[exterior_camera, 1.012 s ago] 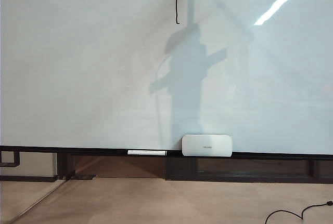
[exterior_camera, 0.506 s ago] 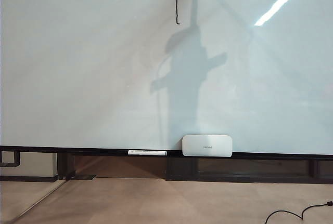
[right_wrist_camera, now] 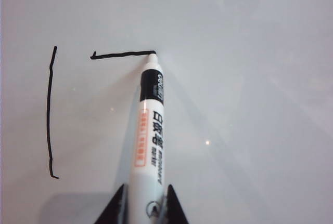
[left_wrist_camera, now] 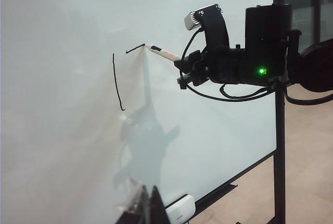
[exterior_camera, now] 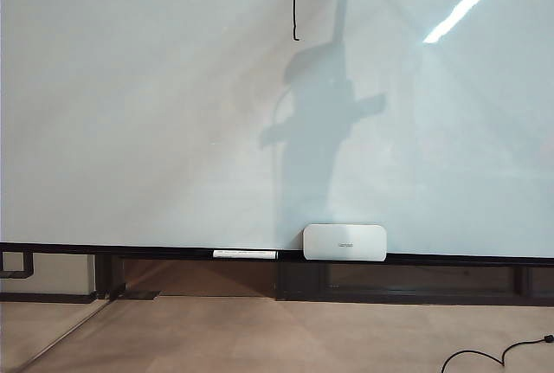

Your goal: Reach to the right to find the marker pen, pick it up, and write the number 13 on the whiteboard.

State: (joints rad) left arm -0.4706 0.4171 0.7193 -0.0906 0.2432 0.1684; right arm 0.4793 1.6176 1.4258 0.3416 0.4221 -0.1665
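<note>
The marker pen (right_wrist_camera: pixel 151 135), white with a black band, sits between the fingers of my right gripper (right_wrist_camera: pixel 145 209), which is shut on it. Its tip touches the whiteboard (right_wrist_camera: pixel 250 78) at the end of a short horizontal stroke (right_wrist_camera: pixel 122 54). Beside that stroke stands the tall vertical line of the 1 (right_wrist_camera: pixel 49 115). In the left wrist view the right gripper (left_wrist_camera: pixel 184 65) holds the pen (left_wrist_camera: pixel 164 53) high against the board, near the 1 (left_wrist_camera: pixel 117 83). My left gripper (left_wrist_camera: pixel 148 208) hangs back from the board, shut and empty. The exterior view shows the 1 (exterior_camera: pixel 295 5) but neither gripper.
A rounded white box (exterior_camera: pixel 344 242) and a long thin white stick (exterior_camera: pixel 245 254) rest on the black rail (exterior_camera: pixel 86 248) along the whiteboard's lower edge. A black stand post (left_wrist_camera: pixel 280 146) rises beside the board. A cable (exterior_camera: pixel 485 356) lies on the floor.
The arm's shadow on the board has shifted right. The short stroke at the top edge, right of the 1, has grown longer, and the dark gripper bits there have left the exterior view.
</note>
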